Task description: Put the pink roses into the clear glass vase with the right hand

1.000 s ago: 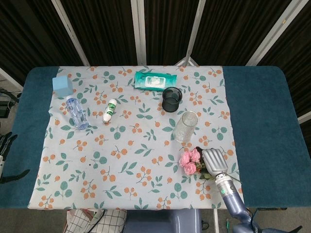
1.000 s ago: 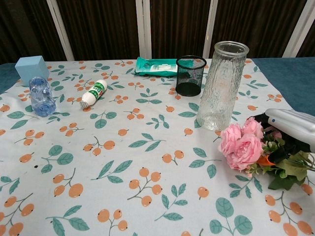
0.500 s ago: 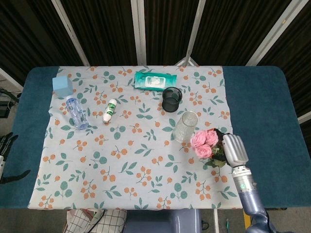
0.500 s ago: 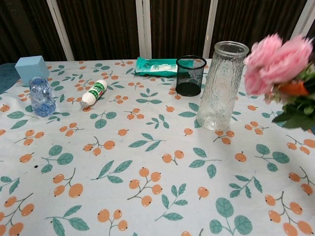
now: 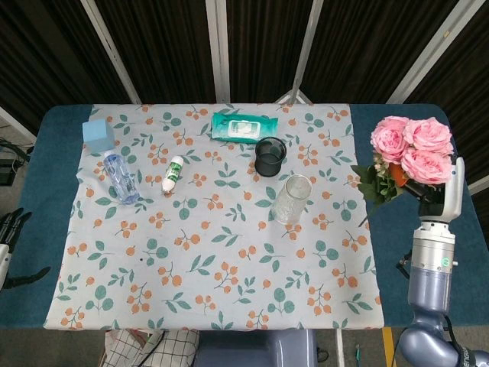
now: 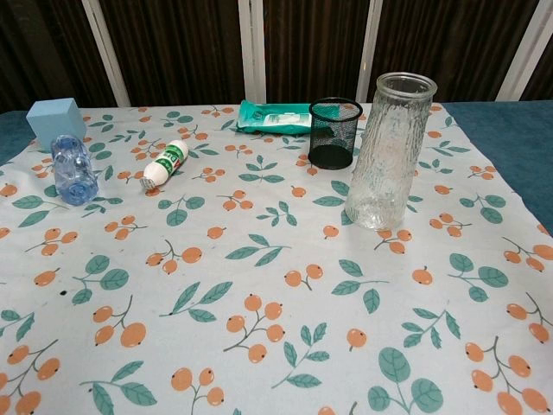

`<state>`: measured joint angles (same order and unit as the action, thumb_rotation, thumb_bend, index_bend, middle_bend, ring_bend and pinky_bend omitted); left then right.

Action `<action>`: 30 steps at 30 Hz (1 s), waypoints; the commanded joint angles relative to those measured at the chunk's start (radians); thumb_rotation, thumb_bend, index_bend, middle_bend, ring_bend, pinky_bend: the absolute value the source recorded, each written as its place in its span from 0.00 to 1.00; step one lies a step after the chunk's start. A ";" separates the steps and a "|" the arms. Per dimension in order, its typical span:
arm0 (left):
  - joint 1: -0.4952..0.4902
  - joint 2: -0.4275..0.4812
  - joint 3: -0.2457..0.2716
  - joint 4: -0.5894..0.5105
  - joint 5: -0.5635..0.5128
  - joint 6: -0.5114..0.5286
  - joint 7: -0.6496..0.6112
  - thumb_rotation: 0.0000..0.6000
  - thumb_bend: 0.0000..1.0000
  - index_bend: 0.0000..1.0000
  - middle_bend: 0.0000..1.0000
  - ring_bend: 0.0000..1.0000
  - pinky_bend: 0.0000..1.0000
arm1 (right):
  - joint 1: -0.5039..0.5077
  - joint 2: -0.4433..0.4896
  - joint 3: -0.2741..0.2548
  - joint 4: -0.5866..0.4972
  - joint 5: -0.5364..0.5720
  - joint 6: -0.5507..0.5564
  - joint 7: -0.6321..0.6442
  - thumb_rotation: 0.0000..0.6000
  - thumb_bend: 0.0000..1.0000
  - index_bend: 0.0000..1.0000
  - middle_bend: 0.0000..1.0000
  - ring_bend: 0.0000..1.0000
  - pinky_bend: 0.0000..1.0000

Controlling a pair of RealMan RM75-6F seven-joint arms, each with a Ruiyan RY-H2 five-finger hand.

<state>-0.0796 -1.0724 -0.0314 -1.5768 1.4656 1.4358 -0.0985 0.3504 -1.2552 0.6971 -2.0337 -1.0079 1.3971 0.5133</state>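
While the vase [image 5: 292, 199] is standing upright on the right part of the cloth [image 5: 214, 252], mouth up and empty, the right hand [image 5: 445, 193] is holding the roses [image 5: 409, 149] high above the table's [image 5: 428, 138] right side, well apart from the glass. Its fingers are clamping the stems, so the pink heads and green leaves are showing above and left of the hand in the head view; the stem ends are hidden behind it. Keeping the bunch raised makes sense, I judge: the vase is tall and narrow-mouthed, so the stems need to arrive from above, pointing down. The chest view is showing the vase [image 6: 389, 147] with nothing in it and no flowers or arm in frame, which suggests the bunch is sitting above that camera's field. A mesh cup [image 5: 270, 156] is standing just behind the vase and could get knocked on the way over. Next, I expect, the hand needs to travel left and tip the stems down over the mouth. The left hand [image 5: 11, 229] is only partly showing at the far left edge, off the cloth; its fingers are spread open.
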 commanded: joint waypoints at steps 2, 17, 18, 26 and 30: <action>-0.001 0.002 0.000 0.000 -0.003 -0.005 -0.005 1.00 0.00 0.00 0.00 0.00 0.00 | 0.065 -0.073 0.029 0.033 0.045 -0.001 0.032 1.00 0.39 0.55 0.60 0.61 0.52; -0.005 0.010 0.001 0.002 -0.015 -0.025 -0.031 1.00 0.00 0.00 0.00 0.00 0.00 | 0.299 -0.288 0.081 0.273 0.091 -0.009 -0.004 1.00 0.39 0.55 0.60 0.61 0.52; -0.005 0.011 0.001 0.002 -0.016 -0.027 -0.033 1.00 0.00 0.00 0.00 0.00 0.00 | 0.307 -0.295 0.082 0.285 0.094 -0.011 -0.004 1.00 0.39 0.55 0.60 0.61 0.52; -0.008 0.014 0.002 -0.002 -0.021 -0.036 -0.035 1.00 0.00 0.00 0.00 0.00 0.00 | 0.357 -0.346 0.088 0.385 0.110 -0.043 0.006 1.00 0.39 0.55 0.60 0.61 0.52; -0.010 0.015 0.003 -0.004 -0.021 -0.039 -0.034 1.00 0.00 0.00 0.00 0.00 0.00 | 0.366 -0.360 0.085 0.412 0.109 -0.052 0.011 1.00 0.39 0.55 0.60 0.61 0.52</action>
<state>-0.0893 -1.0576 -0.0289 -1.5807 1.4447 1.3965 -0.1319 0.7143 -1.6124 0.7835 -1.6249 -0.8990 1.3474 0.5230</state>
